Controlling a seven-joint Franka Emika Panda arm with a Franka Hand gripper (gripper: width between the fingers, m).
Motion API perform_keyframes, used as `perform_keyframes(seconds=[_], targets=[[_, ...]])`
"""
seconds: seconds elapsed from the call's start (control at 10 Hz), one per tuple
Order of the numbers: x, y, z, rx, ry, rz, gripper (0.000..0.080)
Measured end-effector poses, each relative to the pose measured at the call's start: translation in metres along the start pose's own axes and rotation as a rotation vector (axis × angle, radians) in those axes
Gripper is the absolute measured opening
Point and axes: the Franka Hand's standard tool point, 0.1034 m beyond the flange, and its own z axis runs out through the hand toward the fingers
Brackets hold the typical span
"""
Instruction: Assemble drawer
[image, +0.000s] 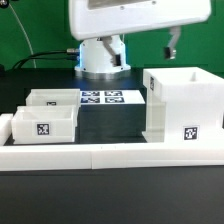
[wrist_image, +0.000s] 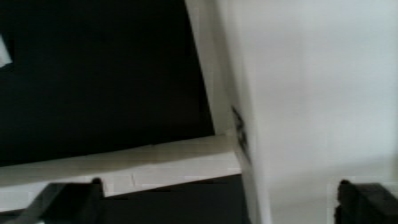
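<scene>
The drawer's tall white housing (image: 180, 105) stands open-topped at the exterior view's right, with a tag low on its front. Two small open-top boxes stand at the left, one in front (image: 45, 123) with a tag and one behind it (image: 55, 98). My gripper (image: 172, 42) hangs above the housing's far edge, apart from it. In the wrist view the housing's wall (wrist_image: 311, 100) fills much of the picture, and my gripper (wrist_image: 222, 205) is open, with its dark fingertips (wrist_image: 71, 200) wide apart and nothing held between them.
The marker board (image: 100, 98) lies flat between the boxes and the housing. A long low white border block (image: 110, 155) runs along the front, and it also shows in the wrist view (wrist_image: 143, 162). The robot's base (image: 102, 55) stands at the back. The table is black.
</scene>
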Motion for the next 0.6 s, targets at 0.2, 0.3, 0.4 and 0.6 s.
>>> perform_keyframes(seconds=[0.2,0.3,0.4,0.6], targets=[[0.000,-0.003,0.001,-0.001,-0.001,-0.115,0.0649],[0.000,-0.002,0.001,-0.001,-0.002,-0.121,0.0649],[-0.001,0.000,0.002,-0.002,-0.007,-0.118,0.0649],[-0.009,0.022,0.005,-0.025,-0.027,-0.104,0.0649]])
